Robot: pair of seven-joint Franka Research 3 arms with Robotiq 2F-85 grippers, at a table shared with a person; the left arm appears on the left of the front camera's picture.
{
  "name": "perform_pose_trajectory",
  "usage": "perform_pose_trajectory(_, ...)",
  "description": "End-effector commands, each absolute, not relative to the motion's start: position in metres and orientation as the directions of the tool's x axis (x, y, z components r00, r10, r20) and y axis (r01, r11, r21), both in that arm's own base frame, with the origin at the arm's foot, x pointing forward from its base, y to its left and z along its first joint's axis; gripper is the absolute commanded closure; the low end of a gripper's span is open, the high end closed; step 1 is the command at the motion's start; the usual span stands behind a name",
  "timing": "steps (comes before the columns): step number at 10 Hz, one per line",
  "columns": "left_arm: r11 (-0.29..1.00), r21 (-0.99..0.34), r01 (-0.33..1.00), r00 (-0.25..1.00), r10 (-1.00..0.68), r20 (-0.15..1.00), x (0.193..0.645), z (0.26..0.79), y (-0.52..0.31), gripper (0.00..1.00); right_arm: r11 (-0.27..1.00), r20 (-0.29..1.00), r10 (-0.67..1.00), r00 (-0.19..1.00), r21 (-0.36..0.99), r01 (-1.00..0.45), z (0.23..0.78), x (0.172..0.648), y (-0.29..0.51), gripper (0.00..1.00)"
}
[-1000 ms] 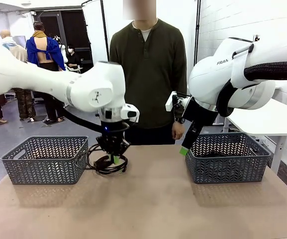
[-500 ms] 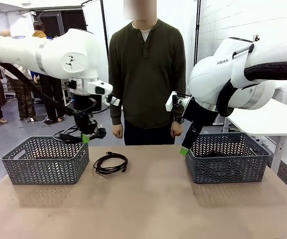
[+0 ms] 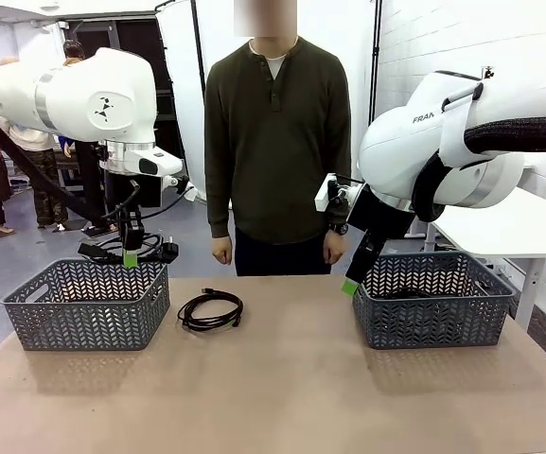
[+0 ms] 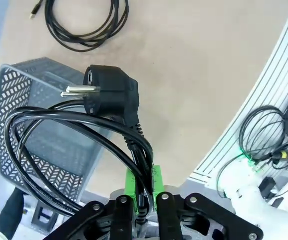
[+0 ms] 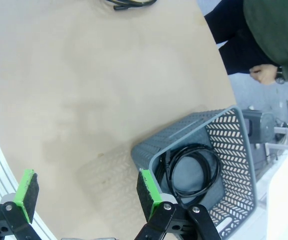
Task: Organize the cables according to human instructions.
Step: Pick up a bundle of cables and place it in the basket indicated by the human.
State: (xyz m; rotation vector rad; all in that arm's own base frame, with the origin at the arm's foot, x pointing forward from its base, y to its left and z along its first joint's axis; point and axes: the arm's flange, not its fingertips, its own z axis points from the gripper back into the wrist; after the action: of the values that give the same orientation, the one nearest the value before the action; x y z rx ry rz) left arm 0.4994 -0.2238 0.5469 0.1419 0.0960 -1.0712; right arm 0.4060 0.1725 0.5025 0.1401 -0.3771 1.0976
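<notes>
My left gripper [image 3: 130, 257] hangs over the left basket [image 3: 85, 305], shut on a coiled black cable [image 3: 155, 250]. In the left wrist view the gripper [image 4: 143, 176] pinches that cable [image 4: 74, 117] between its green pads, and the two-pin plug [image 4: 109, 92] sticks up over the basket [image 4: 19, 112]. A second coiled cable [image 3: 210, 310] lies on the table just right of that basket, also seen from the wrist [image 4: 84, 22]. My right gripper [image 3: 352, 283] is open beside the right basket [image 3: 433, 307]. Another cable [image 5: 193, 170] lies coiled inside that basket [image 5: 233, 130], past the open right gripper [image 5: 86, 192].
A person stands at the far edge of the table [image 3: 291, 397], both hands [image 3: 221, 250] down at the sides. The two grey baskets stand at the table's left and right ends. White rails with loose wires [image 4: 268, 130] run along the robot's side.
My left gripper rose from the table with one cable and swung left to above the left basket. One coil stayed on the table. The right arm has not moved.
</notes>
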Motion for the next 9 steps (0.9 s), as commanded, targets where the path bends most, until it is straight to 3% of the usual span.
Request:
perform_pose_trajectory(1,0.471,0.060,0.880,0.474,-0.863,-0.177,0.495,0.545,-0.232,1.00,0.458,0.365,0.840,0.401,-0.082,-0.885,0.501,0.406,0.172,0.00)
perform_pose_trajectory(6,0.471,0.060,0.880,0.474,-0.863,-0.177,0.495,0.545,-0.232,1.00,0.458,0.365,0.840,0.401,-0.082,-0.885,0.501,0.406,0.172,0.00)
perform_pose_trajectory(9,0.403,0.092,0.911,0.413,-0.899,-0.148,0.500,0.541,-0.211,1.00,0.458,0.365,0.840,0.401,-0.082,-0.885,0.501,0.406,0.172,0.00)
